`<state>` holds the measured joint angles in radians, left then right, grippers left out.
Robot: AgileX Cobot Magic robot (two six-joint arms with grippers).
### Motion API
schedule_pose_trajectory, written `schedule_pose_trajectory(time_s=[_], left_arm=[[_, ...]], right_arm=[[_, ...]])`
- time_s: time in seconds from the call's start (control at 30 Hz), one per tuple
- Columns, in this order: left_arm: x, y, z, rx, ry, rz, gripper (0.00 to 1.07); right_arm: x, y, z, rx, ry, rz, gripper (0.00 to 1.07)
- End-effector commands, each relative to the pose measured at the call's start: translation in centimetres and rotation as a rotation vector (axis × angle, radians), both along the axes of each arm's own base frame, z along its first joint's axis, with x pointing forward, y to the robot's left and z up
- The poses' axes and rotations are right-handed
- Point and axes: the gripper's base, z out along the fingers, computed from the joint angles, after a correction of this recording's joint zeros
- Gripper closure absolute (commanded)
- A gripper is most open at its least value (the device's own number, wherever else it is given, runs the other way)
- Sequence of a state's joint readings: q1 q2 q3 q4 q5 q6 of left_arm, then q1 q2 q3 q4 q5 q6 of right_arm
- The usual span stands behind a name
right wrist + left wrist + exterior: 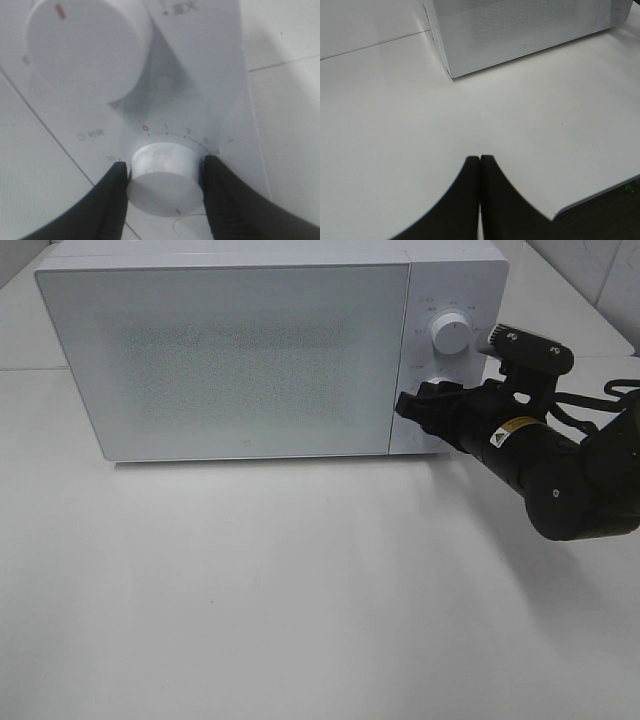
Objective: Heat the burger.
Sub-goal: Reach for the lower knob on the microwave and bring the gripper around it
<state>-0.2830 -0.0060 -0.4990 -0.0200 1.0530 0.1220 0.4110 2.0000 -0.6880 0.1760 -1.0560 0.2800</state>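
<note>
The burger is out of sight, presumably behind the shut door [230,360] of the white microwave [455,280], so loading looks done and timing is left. The right end effector [166,169] pinches the lower timer knob [165,187]; the left end effector [480,165] is pressed together above the surface [300,590]. Digits 0, 1, 2 ring that knob; other print is blurred.

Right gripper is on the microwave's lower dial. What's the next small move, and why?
Probably turn the wrist to rotate the lower dial along its numbered scale. The right gripper has both fingers against the dial's sides, and the microwave door looks shut, so setting the time seems to be what is left.
</note>
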Motion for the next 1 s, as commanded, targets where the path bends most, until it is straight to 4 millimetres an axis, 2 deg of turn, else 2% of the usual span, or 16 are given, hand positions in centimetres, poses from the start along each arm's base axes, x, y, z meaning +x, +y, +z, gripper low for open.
schedule_pose_trajectory(time_s=[0.03, 0.1, 0.13, 0.17, 0.2, 0.23, 0.3, 0.33, 0.37, 0.47, 0.6, 0.97, 1.0], left_arm=[[-0.2, 0.1, 0.0, -0.014, -0.027, 0.004, 1.06], [-0.2, 0.1, 0.0, -0.014, -0.027, 0.004, 1.06], [-0.2, 0.1, 0.0, -0.014, -0.027, 0.004, 1.06], [-0.2, 0.1, 0.0, -0.014, -0.027, 0.004, 1.06], [-0.2, 0.1, 0.0, -0.014, -0.027, 0.004, 1.06], [-0.2, 0.1, 0.0, -0.014, -0.027, 0.004, 1.06], [-0.2, 0.1, 0.0, -0.014, -0.027, 0.004, 1.06], [-0.2, 0.1, 0.0, -0.014, -0.027, 0.004, 1.06], [-0.2, 0.1, 0.0, -0.014, -0.027, 0.004, 1.06], [-0.2, 0.1, 0.0, -0.014, -0.027, 0.004, 1.06], [-0.2, 0.1, 0.0, -0.014, -0.027, 0.004, 1.06], [-0.2, 0.1, 0.0, -0.013, -0.027, 0.004, 1.06], [-0.2, 0.1, 0.0, -0.013, -0.027, 0.004, 1.06]], right_arm=[[1.1, -0.5, 1.6, 0.208, -0.083, -0.097, 1.07], [1.1, -0.5, 1.7, 0.268, -0.079, -0.109, 1.07], [1.1, -0.5, 1.9, 0.398, -0.071, -0.132, 1.07], [1.1, -0.5, 1.9, 0.398, -0.071, -0.132, 1.07], [1.1, -0.5, 2.1, 0.532, -0.057, -0.154, 1.07], [1.1, -0.5, 2.1, 0.532, -0.057, -0.154, 1.07], [1.2, -0.6, 2.4, 0.777, -0.027, -0.187, 1.07], [1.2, -0.6, 2.4, 0.777, -0.027, -0.187, 1.07], [1.2, -0.6, 2.6, 0.864, -0.024, -0.194, 1.07], [1.2, -0.6, 2.6, 0.897, -0.019, -0.197, 1.07], [1.2, -0.6, 2.6, 1.093, 0.036, -0.224, 1.07], [1.2, -0.6, 2.6, 1.126, 0.048, -0.227, 1.06], [1.2, -0.6, 2.6, 1.125, 0.047, -0.227, 1.00]])
